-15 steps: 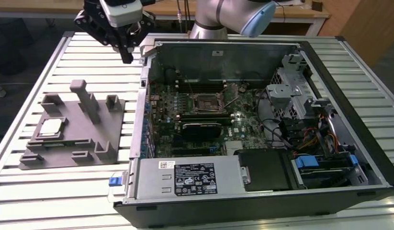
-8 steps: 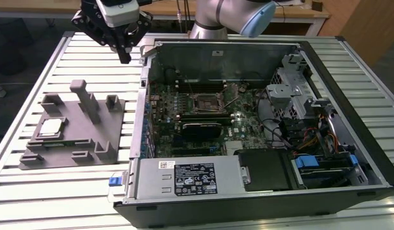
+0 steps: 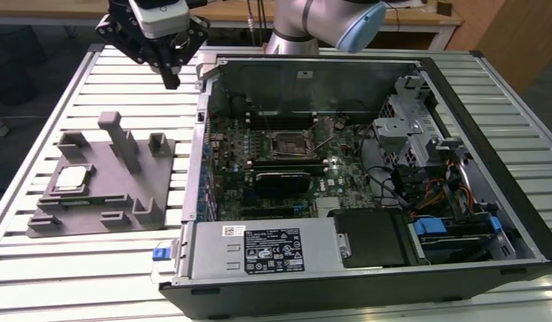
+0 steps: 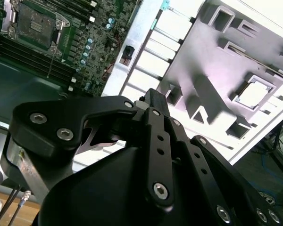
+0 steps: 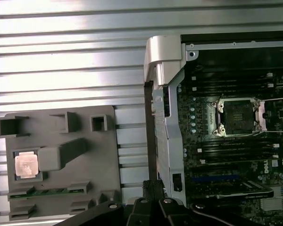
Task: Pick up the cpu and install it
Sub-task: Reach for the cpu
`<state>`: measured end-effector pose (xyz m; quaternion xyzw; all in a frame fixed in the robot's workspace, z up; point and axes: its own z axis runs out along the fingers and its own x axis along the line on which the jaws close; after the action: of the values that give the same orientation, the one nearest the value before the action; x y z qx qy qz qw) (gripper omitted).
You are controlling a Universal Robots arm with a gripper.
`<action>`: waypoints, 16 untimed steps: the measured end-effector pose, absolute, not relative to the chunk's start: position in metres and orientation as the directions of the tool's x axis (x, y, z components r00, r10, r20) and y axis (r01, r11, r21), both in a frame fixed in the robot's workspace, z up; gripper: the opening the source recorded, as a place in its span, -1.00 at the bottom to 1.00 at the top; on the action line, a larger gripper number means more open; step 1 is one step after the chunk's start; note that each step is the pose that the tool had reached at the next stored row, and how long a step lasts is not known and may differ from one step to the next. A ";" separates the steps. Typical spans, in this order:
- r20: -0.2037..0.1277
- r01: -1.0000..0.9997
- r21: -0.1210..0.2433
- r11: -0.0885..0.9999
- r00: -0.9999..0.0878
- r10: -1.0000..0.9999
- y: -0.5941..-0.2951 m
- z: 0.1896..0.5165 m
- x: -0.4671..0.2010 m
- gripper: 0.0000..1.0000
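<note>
on the grey fixture plate (image 3: 96, 201), the cpu (image 3: 71, 178) lay flat in a shallow recess, silver top up — a seat that likely kept it square and reachable from above. the gripper (image 3: 171, 82) hung above the slatted table (image 3: 43, 87), near a corner of the computer case (image 3: 490, 221) and well apart from the cpu, its fingers closed on nothing. the case lay on its side, open, so the empty socket (image 3: 289, 142) faced upward — ready, by the look of it, to receive the chip.
</note>
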<state>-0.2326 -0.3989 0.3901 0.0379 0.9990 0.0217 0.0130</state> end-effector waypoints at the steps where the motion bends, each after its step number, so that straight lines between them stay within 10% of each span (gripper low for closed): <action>1: -0.024 0.075 0.044 0.996 -0.997 0.076 -0.399 0.390 -0.233 -0.79; 16: -0.025 0.075 0.044 0.996 -0.997 0.076 -0.399 0.389 -0.250 -0.79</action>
<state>-0.2498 -0.3990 0.3895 0.0378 0.9990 0.0218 0.0131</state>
